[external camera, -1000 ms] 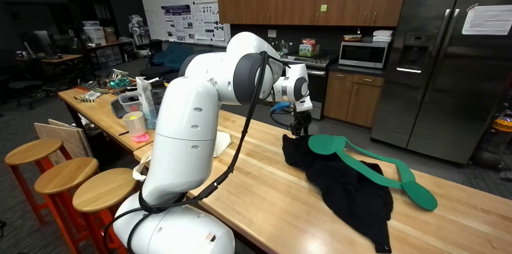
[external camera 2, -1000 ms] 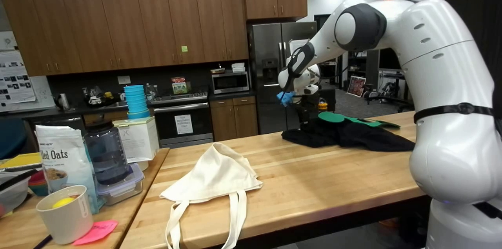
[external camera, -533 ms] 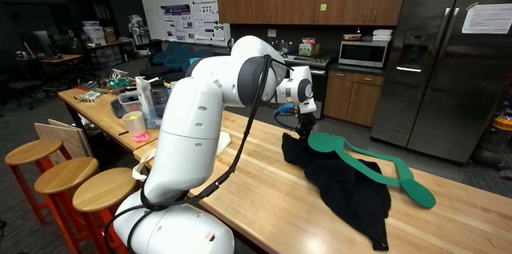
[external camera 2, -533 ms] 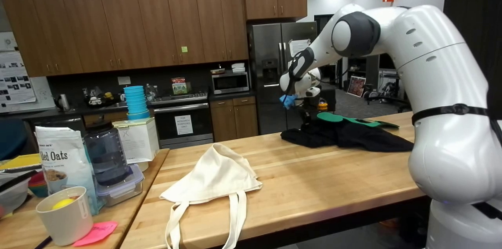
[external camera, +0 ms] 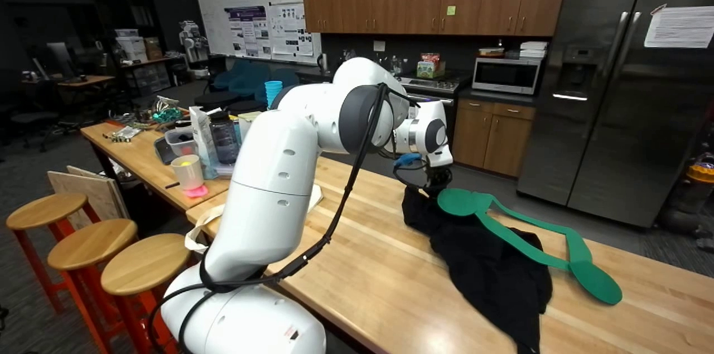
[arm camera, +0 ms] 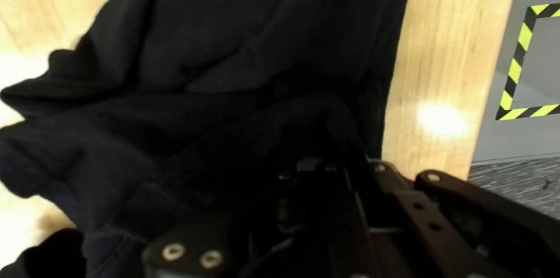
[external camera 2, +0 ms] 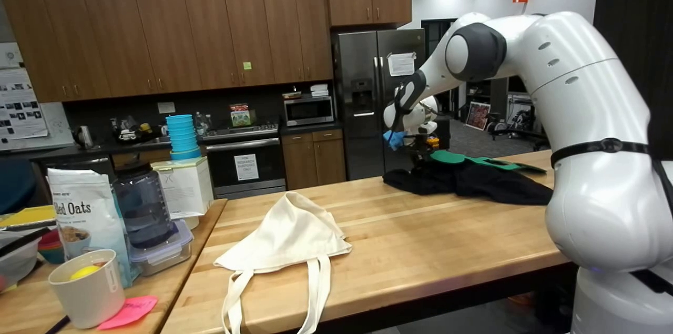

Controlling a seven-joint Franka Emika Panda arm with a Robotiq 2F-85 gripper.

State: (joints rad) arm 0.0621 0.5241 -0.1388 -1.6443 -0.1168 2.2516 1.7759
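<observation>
in an exterior view, the robot's hand (external camera: pixel 434 189) points down into the far left end of a black cloth (external camera: pixel 485 270), which spreads from there across the wooden surface (external camera: pixel 368 265). the hand is narrow, its fingers brought together on a pinch of that cloth. a flat green piece (external camera: pixel 523 245) lies over the cloth, one rounded end just beside the hand.

in an exterior view, a cream tote bag (external camera 2: pixel 292 236) lies well apart from the hand and cloth; an oats bag (external camera 2: pixel 92 223) and a beige cup (external camera 2: pixel 87 294) stand on an adjoining surface (external camera 2: pixel 168 284).

in the wrist view, the cloth's folds gather at the dark fingertips. yellow-and-black striped tape (arm camera: pixel 516 68) marks the floor (arm camera: pixel 507 138) beyond the surface's edge.
</observation>
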